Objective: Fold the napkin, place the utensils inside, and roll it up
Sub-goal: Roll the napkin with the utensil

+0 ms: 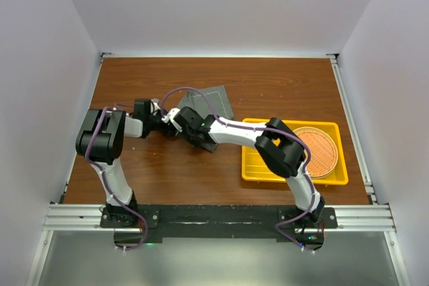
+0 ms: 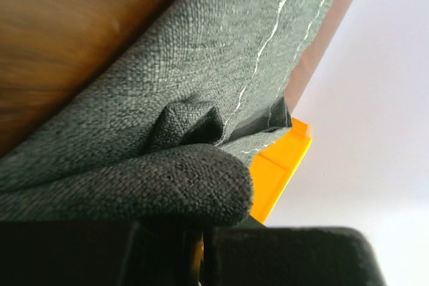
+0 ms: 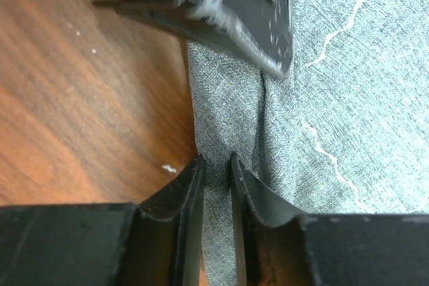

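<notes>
Toward the near right corner of the surface (image 1: 281, 85), a yellow tray (image 1: 288, 179) holds a round woven mat (image 1: 318, 149). Further back, left of centre, the right end effector (image 3: 218, 172) pinches the napkin (image 1: 220, 103) by its edge. Just beside it, the left end effector (image 2: 194, 242) is closed, empty, against a bunched fold. The rest of the napkin lies flat toward the far edge. It looks soft, light and floppy, likely best gripped at edges or corners.

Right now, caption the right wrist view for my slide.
Right gripper pinching the napkin edge, facing the left gripper.
</notes>
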Robot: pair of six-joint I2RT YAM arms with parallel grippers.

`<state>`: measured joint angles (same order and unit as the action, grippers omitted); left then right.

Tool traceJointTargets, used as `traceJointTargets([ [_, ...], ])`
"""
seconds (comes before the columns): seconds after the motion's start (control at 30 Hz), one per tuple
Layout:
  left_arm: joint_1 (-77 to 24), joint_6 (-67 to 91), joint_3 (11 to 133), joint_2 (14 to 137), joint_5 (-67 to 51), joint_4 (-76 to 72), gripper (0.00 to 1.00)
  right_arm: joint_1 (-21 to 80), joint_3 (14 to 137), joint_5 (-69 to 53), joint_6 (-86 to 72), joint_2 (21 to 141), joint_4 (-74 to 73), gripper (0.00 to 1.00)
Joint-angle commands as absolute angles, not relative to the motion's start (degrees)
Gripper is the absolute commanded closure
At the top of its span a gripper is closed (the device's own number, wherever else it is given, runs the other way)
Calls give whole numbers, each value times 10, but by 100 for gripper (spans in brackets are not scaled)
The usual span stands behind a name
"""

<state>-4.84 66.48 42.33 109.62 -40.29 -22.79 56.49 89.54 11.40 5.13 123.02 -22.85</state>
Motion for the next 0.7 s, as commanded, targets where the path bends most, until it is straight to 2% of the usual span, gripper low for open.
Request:
traceJointTargets([
  [0.0,-1,572,486,1056,-342,-78,85,544,853,43,18,1313,-286,85],
  [0.2,41,526,555,984,-333,-1,61,526,859,-78,-32,1317,-280,91],
  [0.33,44,498,553,926,-290,68,55,495,853,-203,-65,1315,-261,91],
  [0.43,40,520,495,869,-259,101,53,476,858,-283,-77,1329,-258,93],
  [0.5,28,541,468,835,-244,119,33,468,859,-329,-90,1336,-248,93],
  [0.67,-26,618,431,843,-214,131,32,441,868,-431,-131,1349,-212,94],
])
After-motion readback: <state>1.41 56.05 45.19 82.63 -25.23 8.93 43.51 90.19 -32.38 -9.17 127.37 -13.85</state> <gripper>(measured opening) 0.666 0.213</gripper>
